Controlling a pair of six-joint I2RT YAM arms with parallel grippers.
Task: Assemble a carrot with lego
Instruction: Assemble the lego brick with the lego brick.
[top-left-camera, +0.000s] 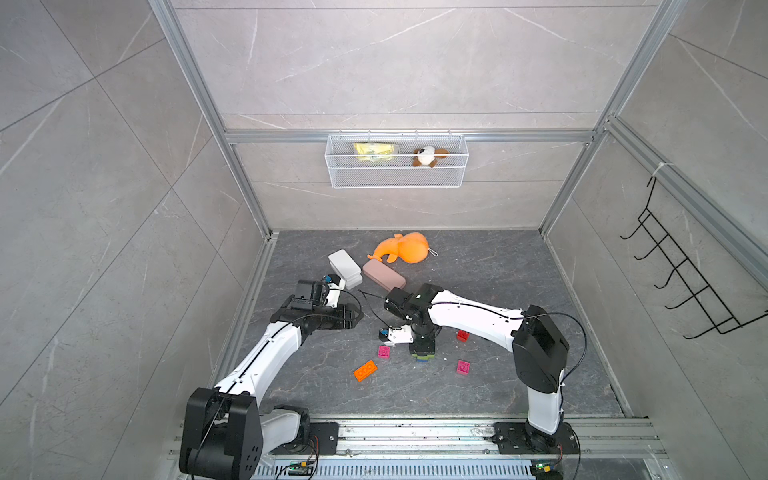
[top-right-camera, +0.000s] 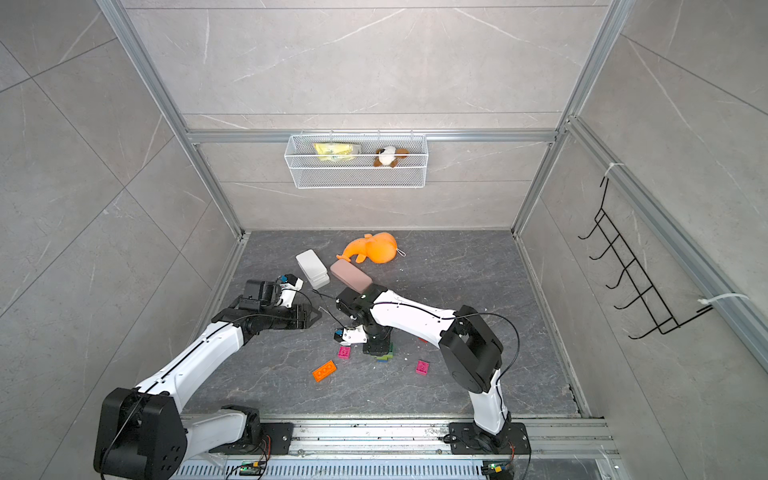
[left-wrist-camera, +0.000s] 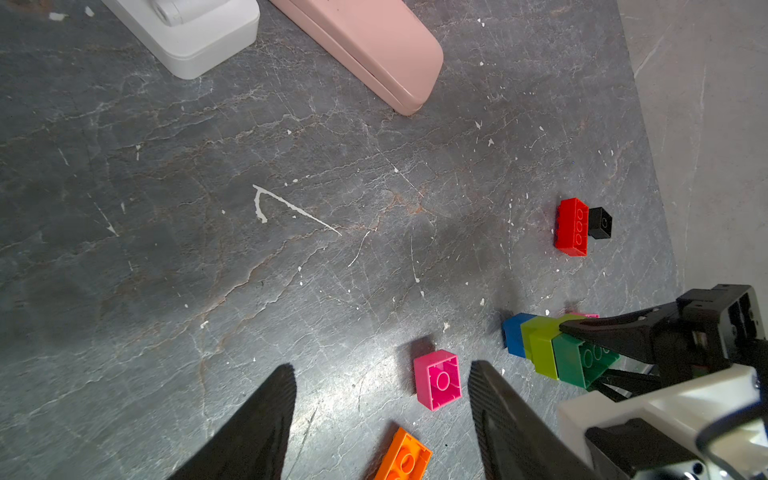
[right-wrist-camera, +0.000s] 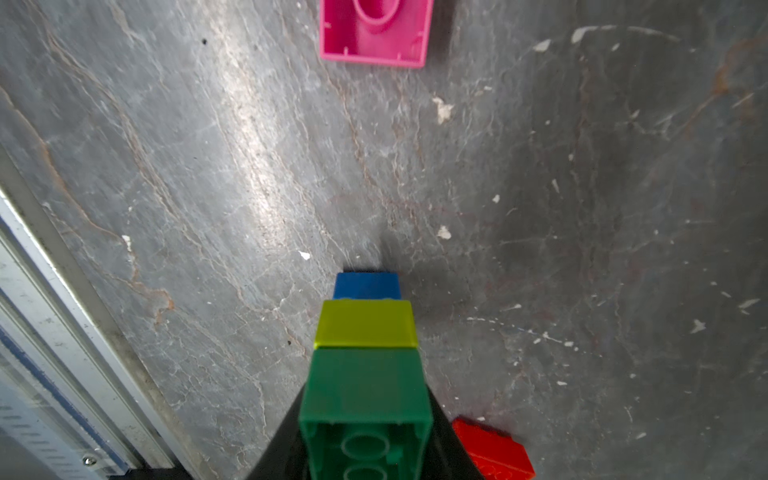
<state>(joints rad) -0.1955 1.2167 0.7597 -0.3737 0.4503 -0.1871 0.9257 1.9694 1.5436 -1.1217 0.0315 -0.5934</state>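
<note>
**Partial carrot (top-left-camera: 424, 358) in the right pincer (top-left-camera: 423, 352), just below the centre of the table (top-left-camera: 519, 257) in both top views.** The jaws are clamped on the dark green brick at the wide end. Lime green and blue bricks follow toward the tip. The long axis stands nearly vertical, blue tip down, at or just above the table; contact cannot be told. The hollow underside of the dark green brick faces up into the pincer.

The left pincer (top-left-camera: 359, 314) hangs to the upper left of the stack, jaws moderately apart and empty.

Loose lego, placed from the stack:
- a pink brick (top-left-camera: 384, 352) just to the left
- an orange plate (top-left-camera: 365, 370) to the lower left
- a second pink brick (top-left-camera: 463, 367) to the lower right
- a red brick (top-left-camera: 462, 335) to the right, with a black brick (left-wrist-camera: 600, 223) touching it

The free left pincer is nearer the first pink brick and the orange plate. The red brick lies beyond the stack, beside the right forearm. The coming move probably turns on exposing the wide end, now buried between the jaws, so that another brick can be pressed on.
</note>
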